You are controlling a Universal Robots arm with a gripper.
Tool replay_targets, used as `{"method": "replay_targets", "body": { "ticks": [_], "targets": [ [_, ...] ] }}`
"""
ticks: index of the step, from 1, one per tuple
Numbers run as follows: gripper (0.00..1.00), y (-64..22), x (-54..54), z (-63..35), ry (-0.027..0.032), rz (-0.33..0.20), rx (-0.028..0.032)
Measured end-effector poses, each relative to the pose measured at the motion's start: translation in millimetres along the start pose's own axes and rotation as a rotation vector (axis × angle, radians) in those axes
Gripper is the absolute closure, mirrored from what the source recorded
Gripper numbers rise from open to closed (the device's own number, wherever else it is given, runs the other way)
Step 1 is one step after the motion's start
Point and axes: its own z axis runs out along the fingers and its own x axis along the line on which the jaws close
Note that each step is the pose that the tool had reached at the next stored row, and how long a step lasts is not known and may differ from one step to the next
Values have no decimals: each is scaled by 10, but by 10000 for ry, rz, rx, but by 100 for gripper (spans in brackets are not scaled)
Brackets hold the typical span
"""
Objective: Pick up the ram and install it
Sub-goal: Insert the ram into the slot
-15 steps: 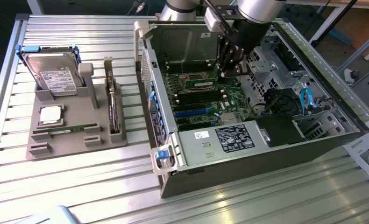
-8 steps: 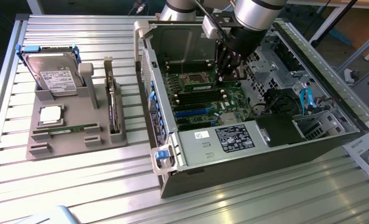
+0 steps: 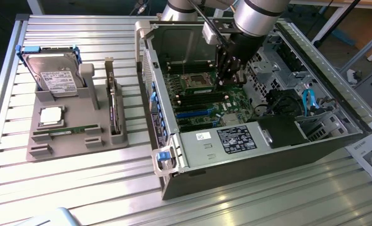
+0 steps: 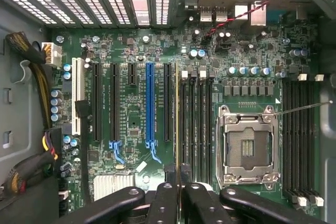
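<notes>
The ram (image 4: 177, 114) shows edge-on in the wrist view as a thin green-gold strip. My gripper (image 4: 177, 176) is shut on it, the dark fingers (image 4: 167, 198) pinching its near end. It hangs just over the motherboard (image 4: 131, 114), in line with the black memory slots (image 4: 197, 124) beside the empty CPU socket (image 4: 245, 148). In the exterior view my gripper (image 3: 232, 75) reaches down into the open computer case (image 3: 236, 141), close above the board near the socket (image 3: 195, 81).
On the exterior view's left, a grey holder (image 3: 73, 141) carries a hard drive (image 3: 55, 75), a silver CPU chip (image 3: 51, 115), a second green ram stick (image 3: 68, 130) and a dark card on edge (image 3: 114, 110). Case walls, cables (image 4: 31, 61) and a drive cage (image 3: 311, 122) hem in the board.
</notes>
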Motion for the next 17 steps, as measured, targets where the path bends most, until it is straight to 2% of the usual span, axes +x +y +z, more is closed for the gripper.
{"method": "replay_targets", "body": {
  "ticks": [4,10,17],
  "targets": [
    [88,-4,2,64,0,0,0],
    [88,-5,-1,79,-4,-1,1],
    [88,-8,-76,145,-16,-1,0]
  ]
}}
